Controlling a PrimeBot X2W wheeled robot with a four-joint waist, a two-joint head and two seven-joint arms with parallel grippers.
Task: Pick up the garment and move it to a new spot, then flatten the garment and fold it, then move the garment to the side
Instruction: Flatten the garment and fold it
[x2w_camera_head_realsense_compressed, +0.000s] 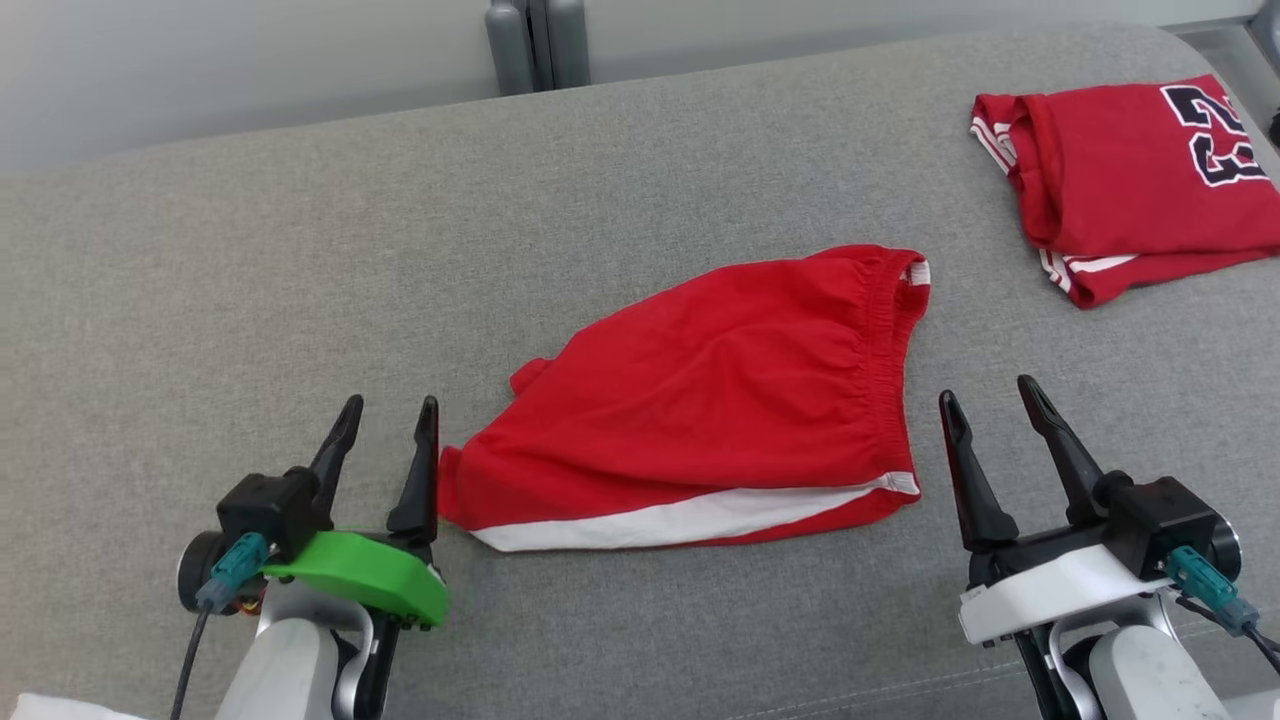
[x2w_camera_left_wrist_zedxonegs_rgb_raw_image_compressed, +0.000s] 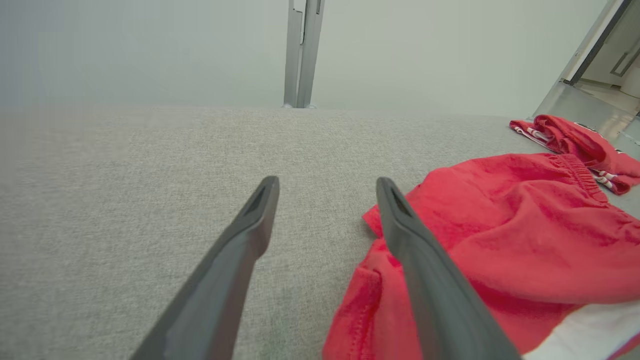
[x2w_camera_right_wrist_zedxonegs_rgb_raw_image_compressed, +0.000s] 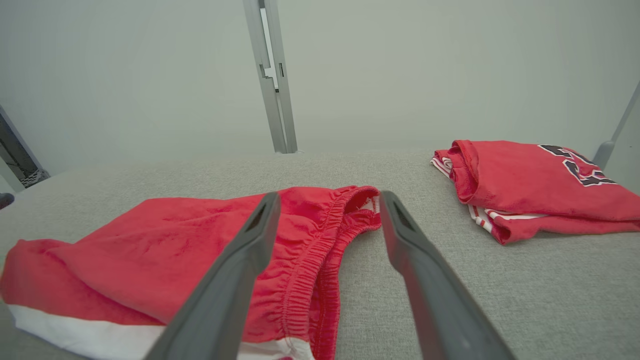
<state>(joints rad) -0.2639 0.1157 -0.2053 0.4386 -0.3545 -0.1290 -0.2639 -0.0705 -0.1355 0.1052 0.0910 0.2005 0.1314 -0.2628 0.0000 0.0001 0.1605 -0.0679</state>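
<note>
We see the red shorts (x2w_camera_head_realsense_compressed: 720, 400) lying flat near the middle of the grey fabric surface (x2w_camera_head_realsense_compressed: 250, 280), with the white stripe along the near edge and the waistband toward our right. Our left end effector (x2w_camera_head_realsense_compressed: 391, 402) stands open and empty just beside the leg hem. Our right end effector (x2w_camera_head_realsense_compressed: 986, 390) stands open and empty near the waistband. A folded red jersey (x2w_camera_head_realsense_compressed: 1120, 170) lies apart at the far right.

The left gripper (x2w_camera_head_realsense_compressed: 391, 405) has two long dark fingers that narrow to a point, a black block behind them and a bright green cover (x2w_camera_head_realsense_compressed: 370, 578) at the wrist, with a teal connector (x2w_camera_head_realsense_compressed: 232, 565) and a dark cable beside it. The right gripper (x2w_camera_head_realsense_compressed: 987, 392) has the same fingers, but its white cover (x2w_camera_head_realsense_compressed: 1050, 592) is different. Both forearms are pale grey and rounded.
</note>
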